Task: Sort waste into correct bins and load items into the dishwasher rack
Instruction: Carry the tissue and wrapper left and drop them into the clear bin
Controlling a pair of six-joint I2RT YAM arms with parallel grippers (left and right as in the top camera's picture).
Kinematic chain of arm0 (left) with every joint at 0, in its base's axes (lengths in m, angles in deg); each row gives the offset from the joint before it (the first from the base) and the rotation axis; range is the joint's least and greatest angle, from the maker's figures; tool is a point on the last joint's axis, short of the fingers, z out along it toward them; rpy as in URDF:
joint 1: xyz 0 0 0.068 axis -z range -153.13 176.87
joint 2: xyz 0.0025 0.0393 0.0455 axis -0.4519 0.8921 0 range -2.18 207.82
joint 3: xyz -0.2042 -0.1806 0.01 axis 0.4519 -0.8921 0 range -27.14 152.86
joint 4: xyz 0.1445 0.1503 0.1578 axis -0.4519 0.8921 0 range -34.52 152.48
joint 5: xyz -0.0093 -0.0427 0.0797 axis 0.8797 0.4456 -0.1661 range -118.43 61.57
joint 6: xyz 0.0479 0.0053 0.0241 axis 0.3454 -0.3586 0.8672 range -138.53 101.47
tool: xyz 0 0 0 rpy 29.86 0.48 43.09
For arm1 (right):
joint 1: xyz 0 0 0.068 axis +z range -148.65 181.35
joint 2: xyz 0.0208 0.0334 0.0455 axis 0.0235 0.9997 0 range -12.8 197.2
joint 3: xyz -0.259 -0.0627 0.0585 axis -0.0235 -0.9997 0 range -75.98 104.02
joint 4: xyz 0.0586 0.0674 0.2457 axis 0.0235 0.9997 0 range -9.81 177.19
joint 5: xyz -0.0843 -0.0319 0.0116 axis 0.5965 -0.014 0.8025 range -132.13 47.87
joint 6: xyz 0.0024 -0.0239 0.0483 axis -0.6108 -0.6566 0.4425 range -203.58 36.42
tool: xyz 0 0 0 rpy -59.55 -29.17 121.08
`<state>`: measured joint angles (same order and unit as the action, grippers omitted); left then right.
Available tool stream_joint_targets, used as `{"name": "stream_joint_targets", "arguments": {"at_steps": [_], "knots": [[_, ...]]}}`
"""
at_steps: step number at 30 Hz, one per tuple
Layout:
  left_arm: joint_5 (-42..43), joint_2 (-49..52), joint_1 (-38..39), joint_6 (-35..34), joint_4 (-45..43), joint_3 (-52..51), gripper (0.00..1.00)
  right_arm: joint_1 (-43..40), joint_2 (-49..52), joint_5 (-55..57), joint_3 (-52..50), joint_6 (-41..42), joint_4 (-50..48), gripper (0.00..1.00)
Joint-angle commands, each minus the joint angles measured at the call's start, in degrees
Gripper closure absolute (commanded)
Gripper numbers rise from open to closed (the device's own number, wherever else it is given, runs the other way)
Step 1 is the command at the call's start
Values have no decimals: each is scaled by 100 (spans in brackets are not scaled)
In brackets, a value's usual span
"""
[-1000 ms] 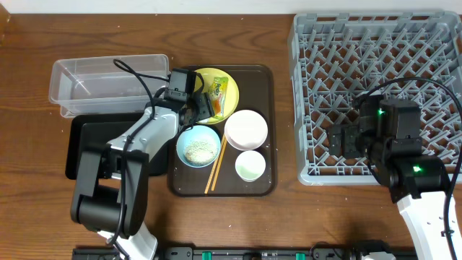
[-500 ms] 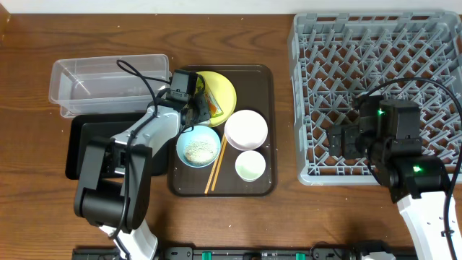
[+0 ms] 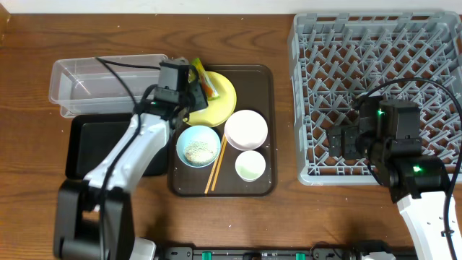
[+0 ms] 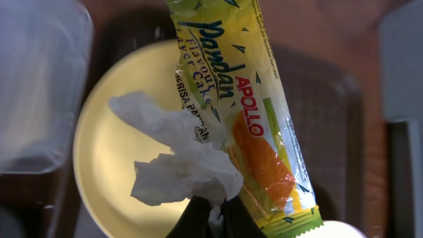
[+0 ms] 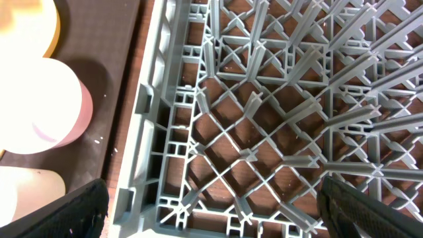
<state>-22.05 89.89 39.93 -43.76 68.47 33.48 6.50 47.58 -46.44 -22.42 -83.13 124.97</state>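
My left gripper (image 3: 193,92) is shut on the crumpled white scrap (image 4: 178,162) and the yellow-green-orange wrapper (image 4: 238,99) and holds both above the yellow plate (image 3: 220,105). White scrap shows pinched between the black fingertips (image 4: 198,221). The light blue bowl (image 3: 198,144) holds rice grains. Beside it are the white bowl (image 3: 246,128), the pale cup (image 3: 250,166) and the chopsticks (image 3: 215,167). The clear tub (image 3: 101,83) and the black tray (image 3: 90,141) lie to the left. My right gripper (image 3: 339,139) hangs open over the grey rack (image 3: 375,65), with nothing between its fingers.
The dishes sit on a dark brown serving tray (image 3: 258,83) in the middle of the wooden table. The rack's left wall (image 5: 149,125) stands close to that tray. Black cables run from both arms.
The left gripper shut on the scrap and wrapper, then lifted them off the plate, straight up. The right arm stayed still.
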Motion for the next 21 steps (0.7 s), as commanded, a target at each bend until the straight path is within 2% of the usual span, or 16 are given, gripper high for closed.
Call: {"name": "stream_joint_targets", "arguments": {"at_steps": [1, 12, 21], "knots": [[-560, -424, -216, 114, 31, 103, 94, -42, -11, -22, 118, 81, 0, 1], [-1010, -455, -1392, -201, -251, 101, 94, -42, -11, -22, 118, 81, 2, 1], [-1012, 122, -1672, -258, -1012, 101, 93, -42, -11, -24, 118, 81, 7, 1]]}}
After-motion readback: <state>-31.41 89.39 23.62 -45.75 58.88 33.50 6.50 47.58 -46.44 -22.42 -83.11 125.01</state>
